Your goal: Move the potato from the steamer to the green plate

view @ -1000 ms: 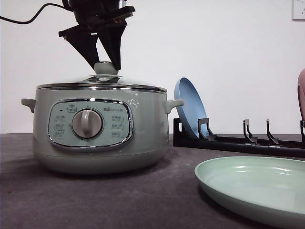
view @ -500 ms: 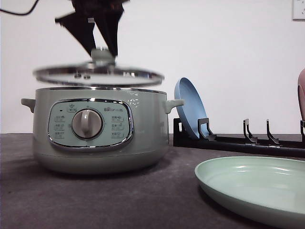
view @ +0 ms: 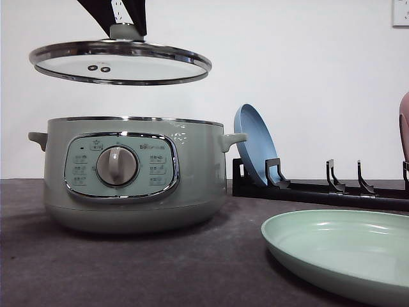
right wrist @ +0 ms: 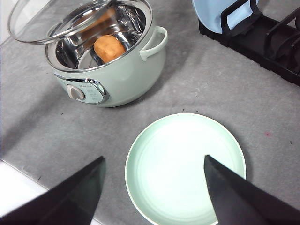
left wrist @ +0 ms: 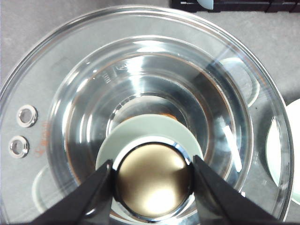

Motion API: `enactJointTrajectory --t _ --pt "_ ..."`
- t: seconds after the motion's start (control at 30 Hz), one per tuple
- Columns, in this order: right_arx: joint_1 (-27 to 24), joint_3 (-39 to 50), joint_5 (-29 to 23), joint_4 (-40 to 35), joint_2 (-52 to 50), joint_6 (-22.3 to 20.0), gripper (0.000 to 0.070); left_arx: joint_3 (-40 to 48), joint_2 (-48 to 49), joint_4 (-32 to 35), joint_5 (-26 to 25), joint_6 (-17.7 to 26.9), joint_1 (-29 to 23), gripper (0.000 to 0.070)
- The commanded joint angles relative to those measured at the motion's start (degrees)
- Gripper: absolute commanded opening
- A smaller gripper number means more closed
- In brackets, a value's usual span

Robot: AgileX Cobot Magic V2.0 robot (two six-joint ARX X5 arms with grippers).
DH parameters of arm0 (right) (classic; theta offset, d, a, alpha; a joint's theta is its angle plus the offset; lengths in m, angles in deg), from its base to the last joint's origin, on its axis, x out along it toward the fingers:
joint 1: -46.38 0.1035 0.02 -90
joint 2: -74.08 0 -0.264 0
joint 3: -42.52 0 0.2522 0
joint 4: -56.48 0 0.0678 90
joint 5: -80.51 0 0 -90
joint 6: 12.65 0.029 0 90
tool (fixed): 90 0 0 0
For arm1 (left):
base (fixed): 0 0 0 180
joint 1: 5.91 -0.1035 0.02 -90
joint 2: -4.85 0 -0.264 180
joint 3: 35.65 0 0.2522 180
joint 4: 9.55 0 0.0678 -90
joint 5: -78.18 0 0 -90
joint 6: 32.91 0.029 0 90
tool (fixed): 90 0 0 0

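Observation:
The sage-green steamer (view: 128, 173) stands at the left with its top uncovered. Its glass lid (view: 120, 64) hangs well above it, with my left gripper (view: 126, 25) shut on the lid's knob (left wrist: 152, 180). In the right wrist view the orange-brown potato (right wrist: 108, 48) lies inside the steamer (right wrist: 117, 75), partly under the raised lid (right wrist: 61, 21). The pale green plate (view: 339, 249) lies empty at the front right. My right gripper (right wrist: 154, 197) hovers open high above the green plate (right wrist: 185, 161), nothing between its fingers.
A black dish rack (view: 319, 188) runs along the back right, with a blue plate (view: 254, 144) standing upright in it. A pinkish object (view: 404, 125) shows at the right edge. The dark grey mat's near edge (right wrist: 18, 168) lies below the steamer.
My left gripper has lifted the glass lid straight up off the steamer, from seated on the rim to well above it. The right arm's view has no earlier frame.

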Motion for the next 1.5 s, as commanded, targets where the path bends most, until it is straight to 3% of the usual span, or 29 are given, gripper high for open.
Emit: enactJointTrajectory --t 0.0,0.17,0.6,0.87,1.07,1.27,1.47 --pt "0.22 -0.59 0.00 -0.57 0.26 0.24 0.0416 -2.82 2.37 0.73 0.19 0.05 -0.47 0.0000" --pt "0.22 -0.59 0.00 -0.57 0.26 0.44 0.0416 -2.80 4.97 0.70 1.70 0.16 -3.84 0.0000" --pt "0.22 -0.63 0.17 -2.43 1.22 0.00 0.0416 -2.80 6.95 -0.20 2.36 -0.30 -18.42 0.0000" --pt "0.34 -2.72 6.32 -8.40 12.41 -1.42 0.0416 -2.80 6.95 0.28 2.36 -0.28 -22.45 0.0000" --pt "2.50 -11.91 7.52 -9.15 27.25 -6.58 0.0416 -2.80 6.95 0.41 2.34 -0.31 -24.11 0.0000" --pt "6.86 -27.13 7.25 -9.12 45.11 -12.21 0.0416 -2.80 6.95 0.75 2.34 -0.28 -24.79 0.0000" --pt "12.38 -42.13 2.61 -7.70 61.28 -17.77 0.0417 -2.80 6.95 0.93 2.34 -0.33 -24.83 0.0000"
